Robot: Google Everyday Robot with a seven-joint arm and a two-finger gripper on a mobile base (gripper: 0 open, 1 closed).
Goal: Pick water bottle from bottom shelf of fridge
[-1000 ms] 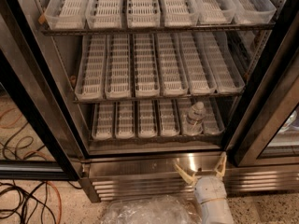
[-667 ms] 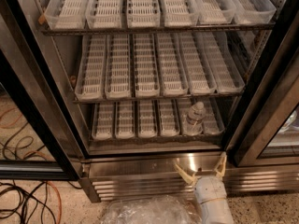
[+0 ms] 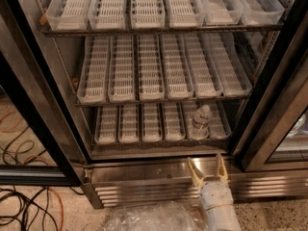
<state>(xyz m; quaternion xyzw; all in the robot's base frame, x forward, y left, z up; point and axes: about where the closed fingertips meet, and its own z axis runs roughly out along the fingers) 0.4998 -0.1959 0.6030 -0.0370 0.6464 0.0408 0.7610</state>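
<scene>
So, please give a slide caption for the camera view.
Open gripper hovers before the fridge, below the water bottle on the bottom shelf.

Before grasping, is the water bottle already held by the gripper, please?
No, the open gripper is down by the fridge sill, apart from the water bottle.

end effector [image 3: 208, 170]: fingers spread, before base grille [image 3: 144, 190] | water bottle [image 3: 199, 122]: upright, bottom shelf [image 3: 129, 125], lane 5 from left

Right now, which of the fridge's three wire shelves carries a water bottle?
The bottom shelf, nearest the open claw, which hovers just below it. Its water bottle stands upright right of centre; the other two show only white trays.
</scene>
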